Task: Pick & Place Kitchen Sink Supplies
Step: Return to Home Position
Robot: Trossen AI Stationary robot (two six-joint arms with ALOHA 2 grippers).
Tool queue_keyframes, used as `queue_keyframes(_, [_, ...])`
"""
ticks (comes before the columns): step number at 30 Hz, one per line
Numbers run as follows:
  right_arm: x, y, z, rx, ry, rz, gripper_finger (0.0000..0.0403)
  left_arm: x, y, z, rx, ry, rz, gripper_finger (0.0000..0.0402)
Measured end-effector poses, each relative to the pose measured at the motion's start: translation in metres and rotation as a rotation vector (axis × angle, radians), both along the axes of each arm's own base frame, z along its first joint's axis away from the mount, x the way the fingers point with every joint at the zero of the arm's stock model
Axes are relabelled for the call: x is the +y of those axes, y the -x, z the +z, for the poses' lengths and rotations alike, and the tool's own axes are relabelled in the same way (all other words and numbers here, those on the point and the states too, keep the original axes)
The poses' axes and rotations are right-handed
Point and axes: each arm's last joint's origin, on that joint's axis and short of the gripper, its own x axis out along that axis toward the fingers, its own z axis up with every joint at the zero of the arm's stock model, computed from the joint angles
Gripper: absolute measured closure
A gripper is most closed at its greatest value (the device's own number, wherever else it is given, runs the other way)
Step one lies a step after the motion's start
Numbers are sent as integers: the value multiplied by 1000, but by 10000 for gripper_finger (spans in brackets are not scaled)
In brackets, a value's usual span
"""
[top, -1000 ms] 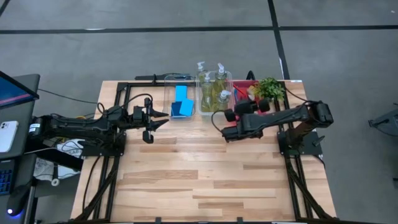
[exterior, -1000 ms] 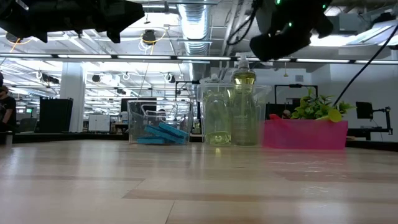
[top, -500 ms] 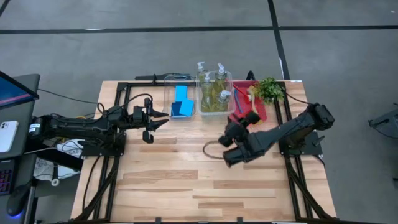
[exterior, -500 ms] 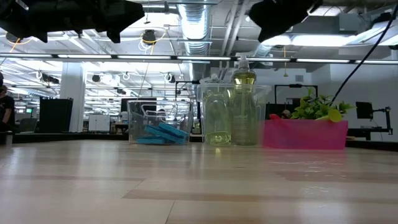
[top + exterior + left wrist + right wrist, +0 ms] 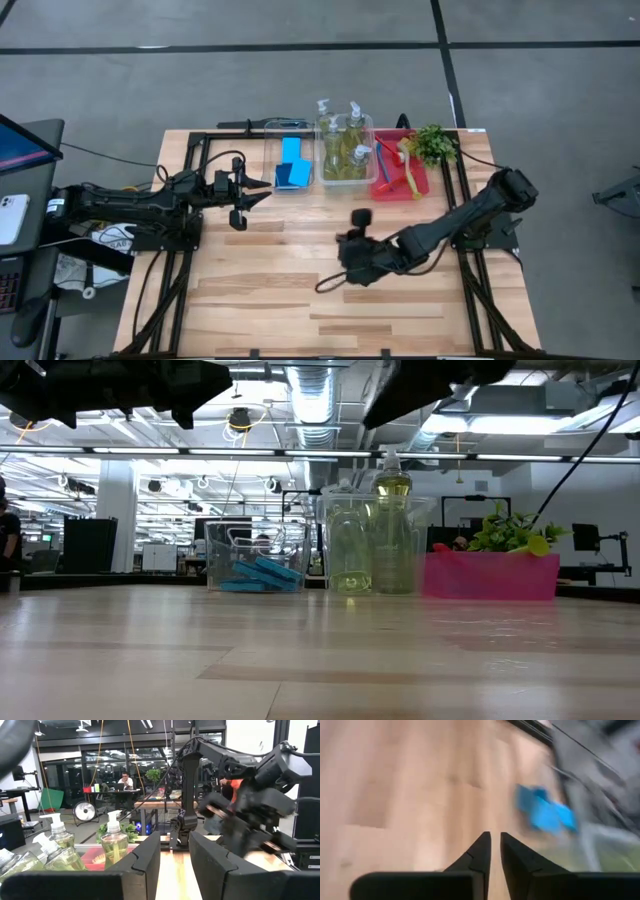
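Note:
Three blue sponges (image 5: pixel 291 165) lie in a clear bin at the table's far edge; they also show in the low view (image 5: pixel 258 573) and, blurred, in the right wrist view (image 5: pixel 545 812). The pump bottles (image 5: pixel 340 148) stand in the neighbouring clear bin (image 5: pixel 392 535). Thin brushes (image 5: pixel 392 166) lie in the red tray. My left gripper (image 5: pixel 262 190) hovers open and empty, just left of the sponge bin (image 5: pixel 175 851). My right gripper (image 5: pixel 350 258) hangs shut and empty over the middle of the table (image 5: pixel 495 842).
The red tray (image 5: pixel 400 187) sits right of the bottle bin, with a small leafy plant (image 5: pixel 432 142) at its far right corner. Bare wood (image 5: pixel 300 300) stretches from the bins to the near edge. The right arm (image 5: pixel 250 820) shows blurred in the left wrist view.
My right gripper has swung away from the red tray, toward the table's near edge and left, and now hangs over the middle of the table. In the low view it has passed up and left along the top. The left arm has kept still.

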Motion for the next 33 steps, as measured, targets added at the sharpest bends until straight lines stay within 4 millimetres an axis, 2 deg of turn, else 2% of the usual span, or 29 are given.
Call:
queue_keyframes(4, [0, -12, -4, 6, -20, 293, 386, 0, 0, 0, 0, 0, 0, 297])
queue_keyframes(7, [-5, -18, 0, -19, -25, 378, 399, 0, 0, 0, 0, 0, 0, 297])
queue_keyframes(11, [-23, -25, 1, -31, -3, 300, 399, 0, 0, 0, 0, 0, 0, 297])
queue_keyframes(19, [-61, -33, 2, -74, -1, 12, 393, 0, 0, 0, 0, 0, 0, 297])
queue_keyframes(27, [-81, -35, -1, -32, 27, -36, 392, 0, 1, 0, -2, -1, 0, 297])
queue_keyframes(33, [-87, -34, -3, -2, 35, -50, 392, -1, 13, 7, -19, -27, 5, 297])
